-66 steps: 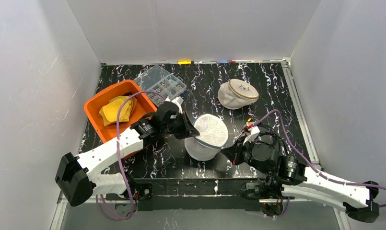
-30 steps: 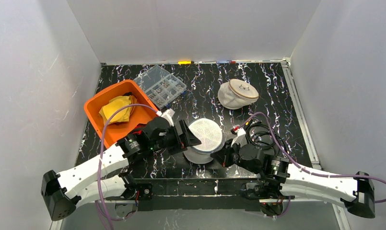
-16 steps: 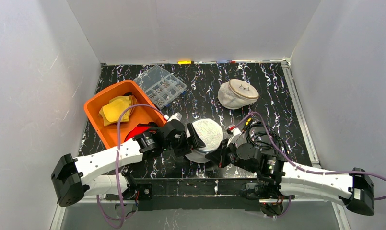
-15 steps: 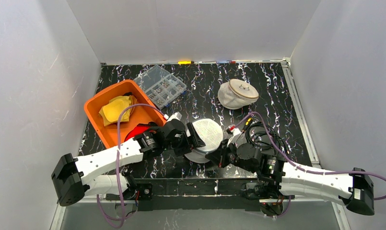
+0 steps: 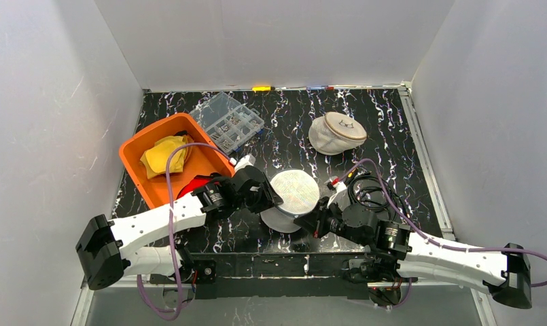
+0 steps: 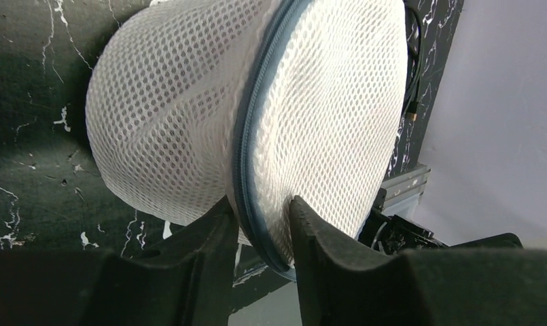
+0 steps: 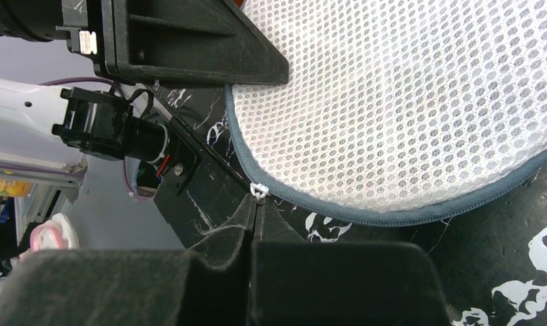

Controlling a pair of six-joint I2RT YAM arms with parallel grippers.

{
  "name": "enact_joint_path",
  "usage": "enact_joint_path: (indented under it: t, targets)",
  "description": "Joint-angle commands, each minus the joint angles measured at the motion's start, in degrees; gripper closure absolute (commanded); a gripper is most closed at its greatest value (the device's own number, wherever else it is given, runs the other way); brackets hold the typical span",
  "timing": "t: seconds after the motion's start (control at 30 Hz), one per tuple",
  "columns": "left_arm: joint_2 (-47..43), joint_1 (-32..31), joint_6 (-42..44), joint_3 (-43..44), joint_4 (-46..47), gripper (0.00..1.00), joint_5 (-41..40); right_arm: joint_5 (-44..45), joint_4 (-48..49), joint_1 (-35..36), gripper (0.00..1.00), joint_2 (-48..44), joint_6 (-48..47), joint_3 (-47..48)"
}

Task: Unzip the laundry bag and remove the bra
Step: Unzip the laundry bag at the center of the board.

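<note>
Right hand (image 7: 255, 204) on zipper pull (image 7: 259, 189)

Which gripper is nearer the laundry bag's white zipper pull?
Right. The right gripper is closed with the zipper pull at its fingertips; the left gripper is closing on the laundry bag elsewhere along its zipper seam.

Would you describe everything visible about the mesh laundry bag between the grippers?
The laundry bag is a drum-shaped white mesh pouch with a grey-blue zipper circling its rim, closed where visible. It lies on the black table. The left gripper is closing on its zipper seam; the right gripper nips the white zipper pull.
</note>
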Motion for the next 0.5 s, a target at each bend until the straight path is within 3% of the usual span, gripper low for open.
enact_joint_path:
  t: [0.0,0.23,0.47]
  targets:
    - [-0.54,1.47,1.06,1.43,-1.0,0.73,-2.03,1.87,-2.63,0.42,0.99,-1.82,0.51,3.17]
    - [-1.94,5.01,3.52,1.13,-1.11,1.0,0.5,7.04,-12.16,0.46,0.99,-5.6,-0.18,5.17]
    - [-1.76,8.27,5.96,0.49,1.37,1.0,5.69,11.76,-19.88,0.4,0.99,-9.78,0.09,6.28]
